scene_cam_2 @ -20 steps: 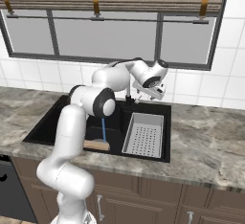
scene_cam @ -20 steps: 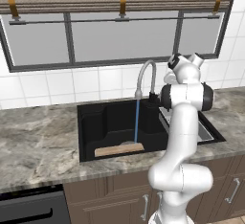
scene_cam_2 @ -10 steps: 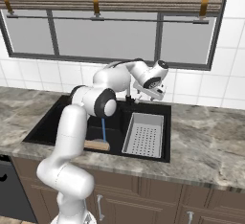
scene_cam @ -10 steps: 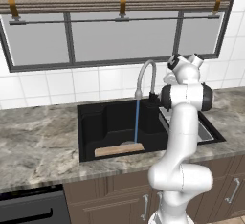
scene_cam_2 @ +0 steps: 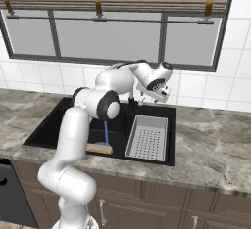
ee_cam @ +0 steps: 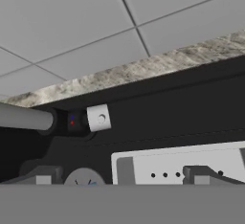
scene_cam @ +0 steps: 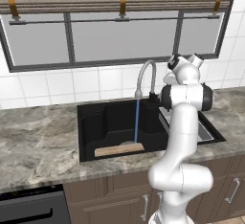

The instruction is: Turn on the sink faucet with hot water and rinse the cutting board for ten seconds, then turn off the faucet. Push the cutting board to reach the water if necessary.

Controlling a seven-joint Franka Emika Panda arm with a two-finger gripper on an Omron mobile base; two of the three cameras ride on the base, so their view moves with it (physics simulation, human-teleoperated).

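Note:
The black sink holds the tan cutting board flat near its front wall. From the gooseneck faucet a thin blue stream of water falls just behind the board's right end. My gripper hovers open just right of the faucet's base, at the sink's back rim. In the hand view its fingertips stand wide apart with nothing between them. Ahead of my gripper lie the faucet's dark base and its small pale handle, which I am not touching.
A grey perforated drainboard tray fills the sink's right part, below my hand. Marble counter runs on both sides. White wall tiles and a window stand close behind the faucet.

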